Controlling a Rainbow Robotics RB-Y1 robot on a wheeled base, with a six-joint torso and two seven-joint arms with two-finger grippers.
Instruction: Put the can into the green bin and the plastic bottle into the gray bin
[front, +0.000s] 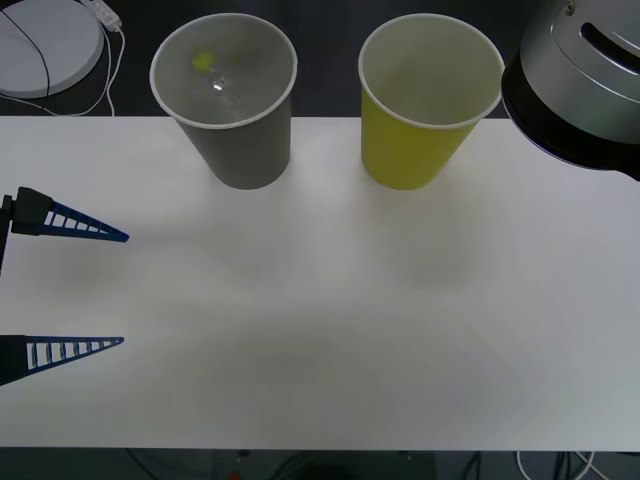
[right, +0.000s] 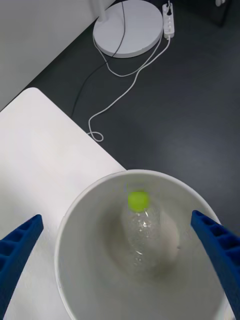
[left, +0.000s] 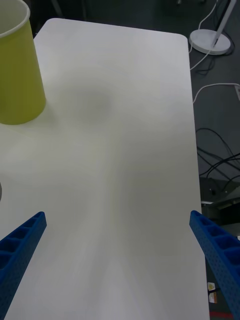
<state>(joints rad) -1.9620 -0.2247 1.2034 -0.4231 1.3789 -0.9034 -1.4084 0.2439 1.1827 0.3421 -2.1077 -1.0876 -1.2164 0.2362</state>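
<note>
The gray bin (front: 240, 150) stands at the table's far left, the green bin (front: 410, 150) to its right. Inside the gray bin (right: 85, 260) the clear plastic bottle (right: 142, 225) stands with its lime cap up; that cap and a glint of the bottle (front: 212, 80) also show in the front view. My right gripper (right: 120, 270) hangs open over the gray bin's mouth, holding nothing. My left gripper (front: 124, 290) is open and idle high over the table's left edge. The left wrist view has the green bin (left: 17, 75) ahead of the left gripper (left: 117, 217). The can is out of view.
A silver segment of my right arm (front: 580, 80) fills the far right corner beside the green bin. On the dark floor beyond the table lie a white round lamp base (right: 129, 27), a power strip (right: 168, 20) and loose cables. The white tabletop (front: 320, 330) lies bare before the bins.
</note>
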